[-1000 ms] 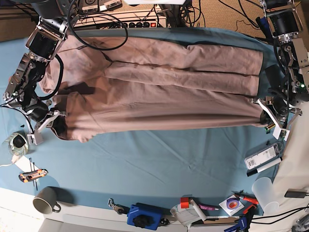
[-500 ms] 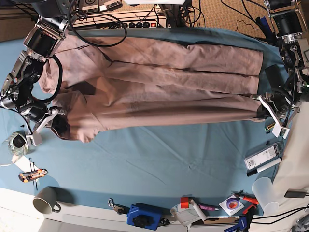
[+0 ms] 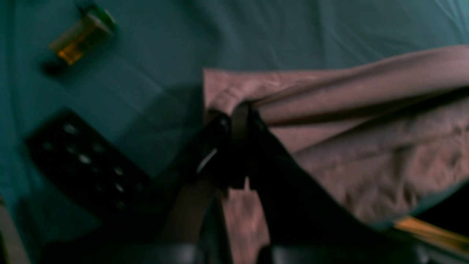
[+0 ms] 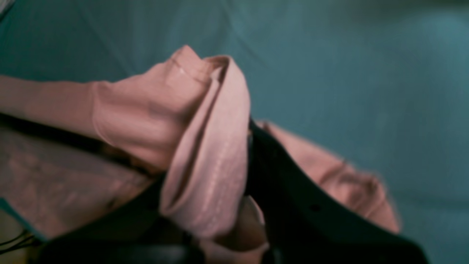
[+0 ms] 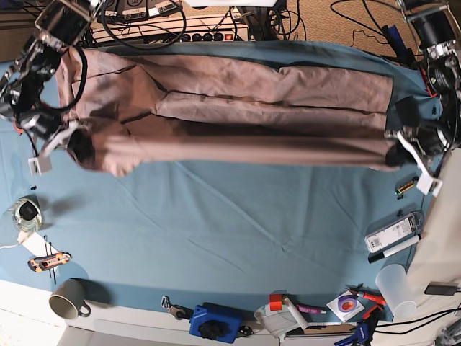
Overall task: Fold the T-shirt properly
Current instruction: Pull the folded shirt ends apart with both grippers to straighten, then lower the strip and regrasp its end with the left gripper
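The mauve-tan T-shirt (image 5: 238,115) lies stretched across the far half of the teal table cloth (image 5: 238,216), folded lengthwise, with its near edge lifted. At the right side of the base view my left gripper (image 5: 400,153) is shut on the shirt's hem corner (image 3: 227,99). In the left wrist view its dark fingers (image 3: 238,143) pinch the fabric. My right gripper (image 5: 70,143), at the left of the base view, is shut on a bunched fold of the sleeve end (image 4: 205,154), which drapes over its black finger (image 4: 293,190).
A power strip and cables (image 5: 194,29) sit behind the shirt. Near the right edge lie a white device (image 5: 392,234), a black remote (image 3: 84,161) and a small amber piece (image 3: 75,40). A mug (image 5: 66,299), blue tool (image 5: 215,322) and small items line the front.
Both grippers have carried the shirt's near edge up and toward the far side. The strip of shirt on the cloth is narrower, and more teal cloth shows in front.
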Robot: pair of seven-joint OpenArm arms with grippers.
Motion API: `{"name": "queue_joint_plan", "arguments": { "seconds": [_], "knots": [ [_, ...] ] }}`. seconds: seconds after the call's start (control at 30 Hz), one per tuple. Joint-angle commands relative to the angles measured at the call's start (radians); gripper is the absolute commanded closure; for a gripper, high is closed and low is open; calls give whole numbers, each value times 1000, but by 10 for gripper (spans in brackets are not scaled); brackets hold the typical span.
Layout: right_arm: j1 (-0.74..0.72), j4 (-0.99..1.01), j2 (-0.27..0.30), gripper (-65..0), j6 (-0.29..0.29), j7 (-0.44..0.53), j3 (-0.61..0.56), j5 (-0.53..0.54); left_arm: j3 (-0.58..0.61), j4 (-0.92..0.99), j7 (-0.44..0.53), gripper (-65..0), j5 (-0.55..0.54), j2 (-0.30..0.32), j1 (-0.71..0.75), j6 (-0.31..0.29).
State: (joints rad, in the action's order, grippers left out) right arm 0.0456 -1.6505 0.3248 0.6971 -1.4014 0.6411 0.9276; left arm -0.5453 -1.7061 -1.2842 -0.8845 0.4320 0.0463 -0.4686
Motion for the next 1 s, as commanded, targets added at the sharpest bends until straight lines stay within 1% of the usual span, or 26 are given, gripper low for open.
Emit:
{"name": "queue_joint_plan", "arguments": {
  "seconds": [0.0,0.17,0.33,0.43,0.53,0.73,0.8,0.97],
  "knots": [
    [3,-19,21,0,1,10,7,31,-10,-16,10,0,-23,19,0,-4],
    [77,-19,21,0,1,5,8,60,-10,-16,-6,0,-60,19,55,-4],
    [134,-19,21,0,1,5,15,60,-10,-16,-17,0,-63,19,86,-3],
    [154,-19,21,0,1,5,42,87,-10,-16,-28,0,-63,19,90,-3],
    [159,-19,21,0,1,5,90,113,-10,-16,-47,0,-64,19,101,-3],
    [159,-19,21,0,1,5,195,112,-10,-16,-66,0,-89,19,143,-3],
    [159,-19,22,0,1,5,212,111,-10,-16,-66,0,-89,19,154,-3],
    [159,-19,21,0,1,5,209,111,-10,-16,-70,0,-89,19,156,0]
  ]
}}
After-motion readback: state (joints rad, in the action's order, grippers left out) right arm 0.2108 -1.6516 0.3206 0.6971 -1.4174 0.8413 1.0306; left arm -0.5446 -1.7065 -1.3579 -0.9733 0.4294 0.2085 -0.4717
